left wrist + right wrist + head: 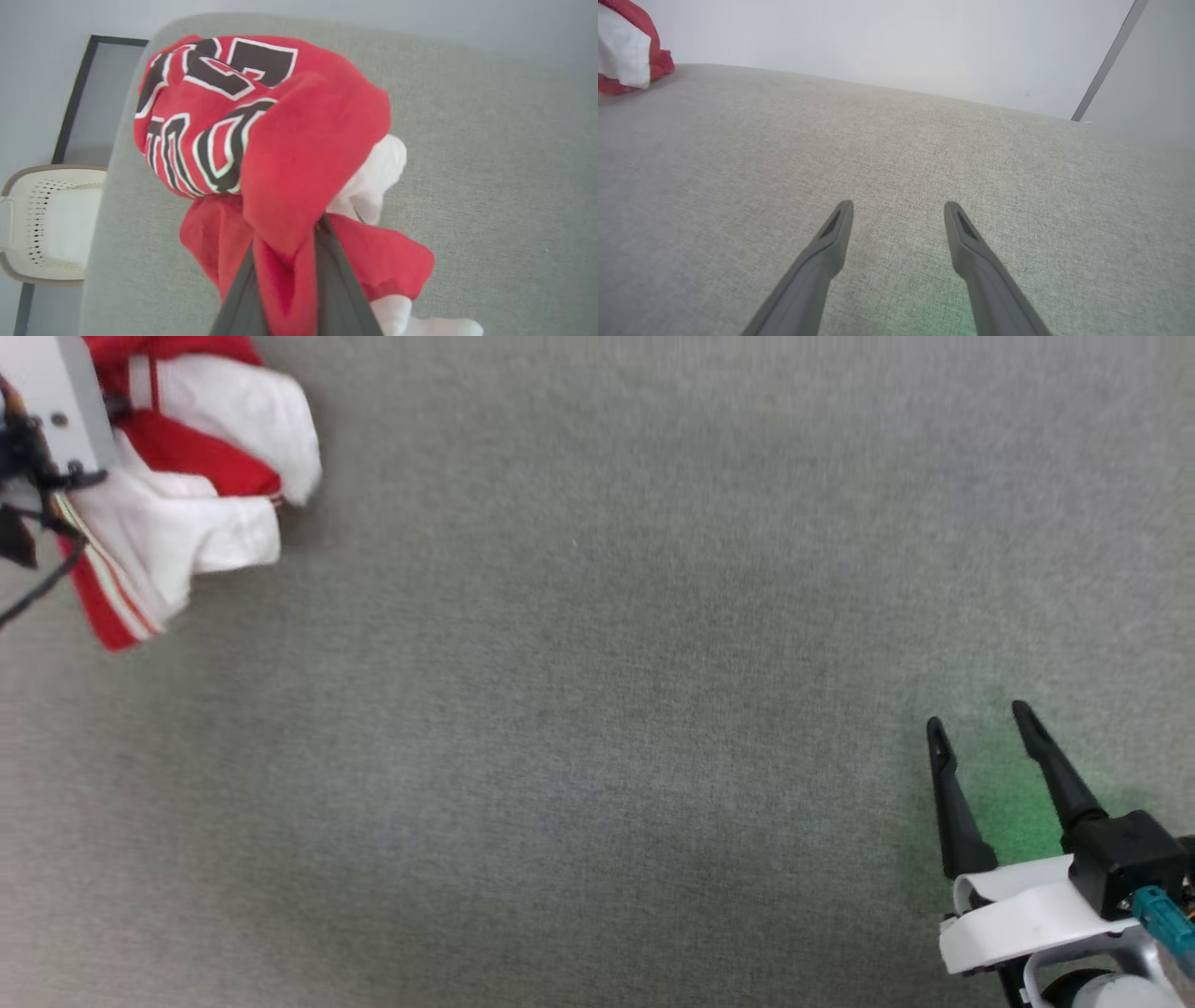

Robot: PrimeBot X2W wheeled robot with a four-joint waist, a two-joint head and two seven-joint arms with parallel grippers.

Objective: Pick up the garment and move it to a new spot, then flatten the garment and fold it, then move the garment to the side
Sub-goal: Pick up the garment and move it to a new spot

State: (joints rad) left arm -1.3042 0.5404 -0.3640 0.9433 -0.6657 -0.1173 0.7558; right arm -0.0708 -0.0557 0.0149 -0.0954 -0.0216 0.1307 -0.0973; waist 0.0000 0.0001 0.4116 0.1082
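garment (280,140): crumpled heap, far-left of tabletop (597,709) | left claw (289,242): pinched shut on a red fold | right claw (977,717): wide open, empty, well apart | handling: guessing soft, light, floppy, it'll sag; hem or sleeve edge grips better imo
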